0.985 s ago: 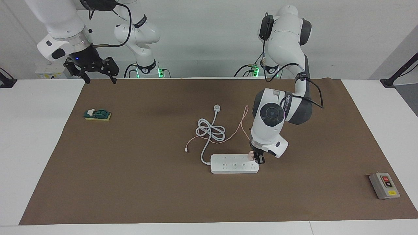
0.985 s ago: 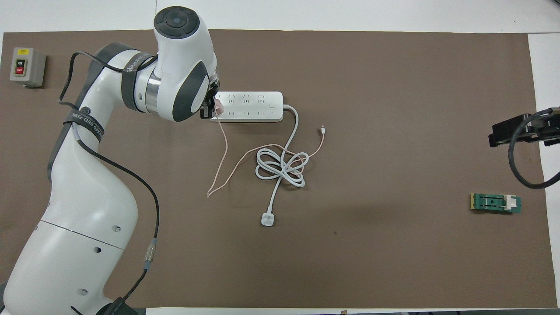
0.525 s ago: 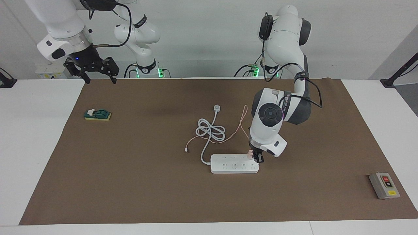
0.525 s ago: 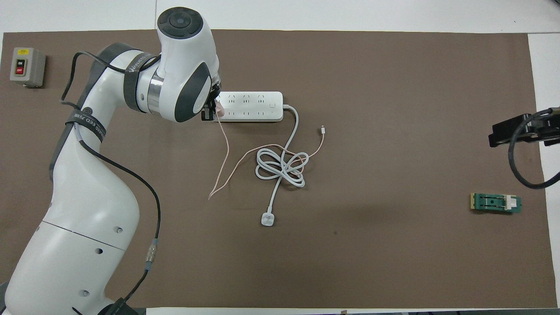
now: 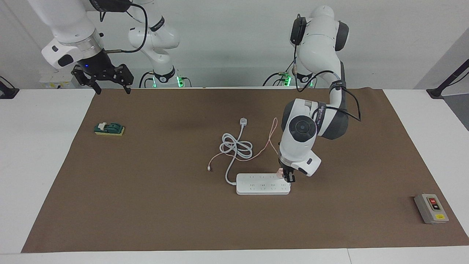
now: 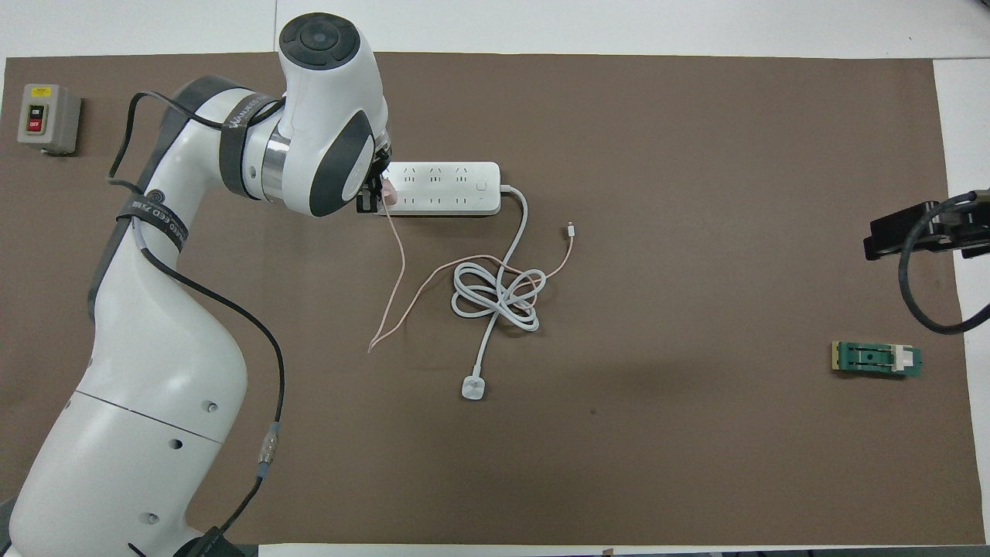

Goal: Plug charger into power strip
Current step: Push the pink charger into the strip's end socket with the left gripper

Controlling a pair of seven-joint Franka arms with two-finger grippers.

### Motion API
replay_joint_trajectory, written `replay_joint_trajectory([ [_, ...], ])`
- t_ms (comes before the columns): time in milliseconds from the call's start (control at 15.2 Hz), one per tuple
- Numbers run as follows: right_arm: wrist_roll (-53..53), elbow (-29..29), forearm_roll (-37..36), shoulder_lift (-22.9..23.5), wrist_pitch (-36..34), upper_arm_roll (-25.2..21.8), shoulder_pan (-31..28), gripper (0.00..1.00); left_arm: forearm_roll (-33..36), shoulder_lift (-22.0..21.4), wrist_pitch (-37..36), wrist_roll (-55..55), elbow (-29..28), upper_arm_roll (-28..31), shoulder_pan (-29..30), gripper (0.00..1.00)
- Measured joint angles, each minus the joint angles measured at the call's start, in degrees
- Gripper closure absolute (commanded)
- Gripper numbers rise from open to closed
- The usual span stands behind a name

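Left gripper [image 5: 289, 177] clamps small pale-pink charger [image 5: 280, 174] over white power strip [image 5: 262, 184].

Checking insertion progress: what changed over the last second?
The left hand, shut on the small pale-pink cube charger, crept slightly toward the robots along the end of the long flat white power strip; the thin pink cable followed. The strip and its thick white cord stayed put; the right hand waits open.
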Motion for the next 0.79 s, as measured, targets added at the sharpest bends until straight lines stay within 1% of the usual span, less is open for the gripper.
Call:
replay_joint_trajectory([
  [788, 0.0, 0.0, 0.0, 0.0, 0.0, 0.0, 0.0, 0.0, 0.18, 0.12, 1.06, 1.09, 0.02, 0.14, 0.02, 1.0],
])
